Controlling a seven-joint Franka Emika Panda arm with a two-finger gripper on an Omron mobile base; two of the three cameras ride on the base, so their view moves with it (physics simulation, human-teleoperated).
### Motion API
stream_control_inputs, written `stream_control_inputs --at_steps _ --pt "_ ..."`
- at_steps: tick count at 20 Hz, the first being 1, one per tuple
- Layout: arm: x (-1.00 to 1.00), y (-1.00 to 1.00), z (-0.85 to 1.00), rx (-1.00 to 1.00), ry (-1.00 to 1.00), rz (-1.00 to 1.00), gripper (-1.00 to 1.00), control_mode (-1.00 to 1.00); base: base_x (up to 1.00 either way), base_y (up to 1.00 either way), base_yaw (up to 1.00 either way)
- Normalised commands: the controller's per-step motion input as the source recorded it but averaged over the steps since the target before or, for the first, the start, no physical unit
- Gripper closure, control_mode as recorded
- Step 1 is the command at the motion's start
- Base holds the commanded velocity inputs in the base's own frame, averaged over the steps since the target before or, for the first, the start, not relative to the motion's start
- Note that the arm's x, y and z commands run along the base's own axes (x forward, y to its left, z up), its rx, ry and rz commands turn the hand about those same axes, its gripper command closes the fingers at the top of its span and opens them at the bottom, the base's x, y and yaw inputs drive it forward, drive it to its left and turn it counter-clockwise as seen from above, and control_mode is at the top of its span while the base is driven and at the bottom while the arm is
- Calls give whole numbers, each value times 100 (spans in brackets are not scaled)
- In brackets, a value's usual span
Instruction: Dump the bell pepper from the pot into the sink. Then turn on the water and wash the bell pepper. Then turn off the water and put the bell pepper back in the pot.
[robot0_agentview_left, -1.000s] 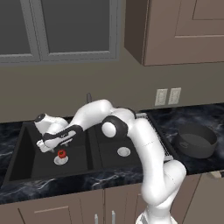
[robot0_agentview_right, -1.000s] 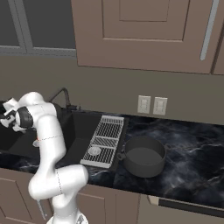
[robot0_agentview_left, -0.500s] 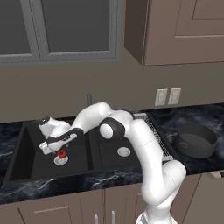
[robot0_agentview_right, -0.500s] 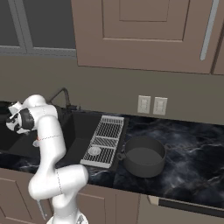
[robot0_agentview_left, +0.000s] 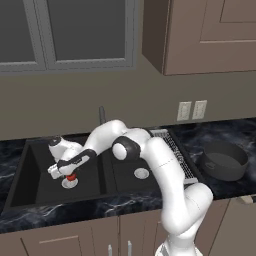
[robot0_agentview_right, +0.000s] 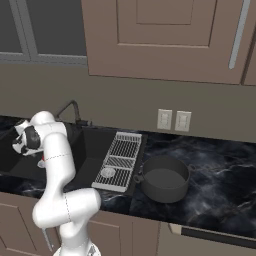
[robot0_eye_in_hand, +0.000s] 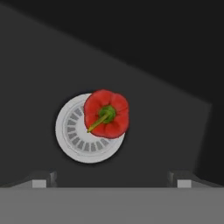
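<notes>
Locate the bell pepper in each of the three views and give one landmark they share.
Left base view: bell pepper at lower left, in the sink's left basin, just under the gripper.
Right base view: hidden behind the arm.
Hand view: bell pepper at centre, stem up.
Shared landmark: the round silver drain beneath it.

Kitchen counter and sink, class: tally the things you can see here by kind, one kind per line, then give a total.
Bell pepper: 1
Pot: 1
Sink: 1
Sink drains: 2
Wire rack: 1
Faucet: 1
Wall outlets: 2
Total: 9
</notes>
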Motion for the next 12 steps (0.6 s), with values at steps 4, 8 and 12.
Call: stream_control_inputs --at_steps 4,8,12 --pt "13 0 -27 1 0 8 -100 -100 0 0 0" --pt "13 0 -28 1 0 7 -100 -100 0 0 0" --pt "23 0 -28 2 0 6 -100 -100 0 0 0"
